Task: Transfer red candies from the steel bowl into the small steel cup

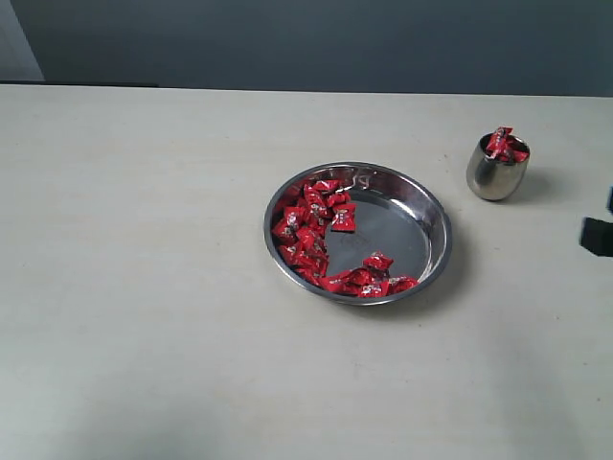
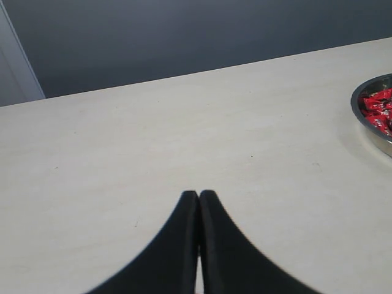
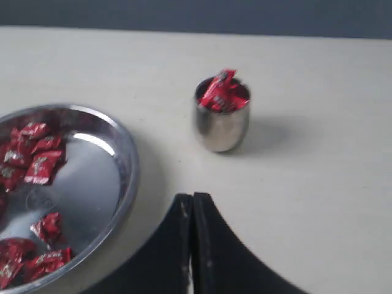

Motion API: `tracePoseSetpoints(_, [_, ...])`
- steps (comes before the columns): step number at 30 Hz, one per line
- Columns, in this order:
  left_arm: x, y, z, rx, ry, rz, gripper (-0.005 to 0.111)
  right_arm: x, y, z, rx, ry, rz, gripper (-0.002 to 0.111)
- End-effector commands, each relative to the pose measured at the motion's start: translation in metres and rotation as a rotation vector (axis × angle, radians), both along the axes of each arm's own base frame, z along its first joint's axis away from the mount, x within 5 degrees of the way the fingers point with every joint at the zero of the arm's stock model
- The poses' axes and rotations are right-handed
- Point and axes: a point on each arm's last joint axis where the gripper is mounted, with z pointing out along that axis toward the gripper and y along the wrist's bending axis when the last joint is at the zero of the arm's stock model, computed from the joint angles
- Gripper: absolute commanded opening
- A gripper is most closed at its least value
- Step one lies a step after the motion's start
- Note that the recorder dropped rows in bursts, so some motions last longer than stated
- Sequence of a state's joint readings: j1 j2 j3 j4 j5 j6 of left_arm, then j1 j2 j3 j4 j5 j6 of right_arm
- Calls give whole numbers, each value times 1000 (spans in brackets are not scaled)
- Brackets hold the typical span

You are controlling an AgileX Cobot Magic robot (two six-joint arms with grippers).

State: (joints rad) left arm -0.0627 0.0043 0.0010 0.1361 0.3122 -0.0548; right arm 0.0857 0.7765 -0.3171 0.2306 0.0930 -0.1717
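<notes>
Pale counter (image 1: pixel 144 287) is bearing, near its middle, the steel bowl (image 1: pixel 436 220) of red candies (image 1: pixel 306 230), likely light, slippery, best pinched mid-body, with the small steel cup (image 1: pixel 495 177) toward the far-right corner, while left gripper (image 2: pixel 199 195) and right gripper (image 3: pixel 192 197) are closed, empty.

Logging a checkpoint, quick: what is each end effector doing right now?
Left end effector: closed, holding nothing.
Right end effector: closed, holding nothing.
</notes>
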Motion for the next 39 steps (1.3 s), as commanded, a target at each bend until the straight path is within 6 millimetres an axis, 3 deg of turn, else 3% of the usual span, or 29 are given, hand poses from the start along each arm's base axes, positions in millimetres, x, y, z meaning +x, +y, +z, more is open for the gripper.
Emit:
tracePoseSetpoints(1, [0, -1, 1, -6, -9, -10, 0, -49, -17, -9, 9, -129, -130, -1])
tracePoseSetpoints(4, [0, -1, 1, -6, -9, -10, 0, -78, -19, -15, 17, -133, -204, -1])
tracePoseSetpoints(9, [0, -1, 1, -6, -9, -10, 0, -102, -18, -12, -15, -241, -300, -1])
tracePoseSetpoints(15, [0, -1, 1, -6, -9, -10, 0, -103, -19, -15, -34, -237, -310, -1])
tracePoseSetpoints(22, [0, -1, 1, -6, -9, -10, 0, -97, -25, -48, -33, -194, -371, -1])
tracePoseSetpoints(27, [0, -1, 1, -6, -9, -10, 0, -97, -29, -58, -42, -170, -432, -1])
tracePoseSetpoints(39, [0, -1, 1, -6, -9, -10, 0, -100, -36, -57, -30, -181, -555, -1])
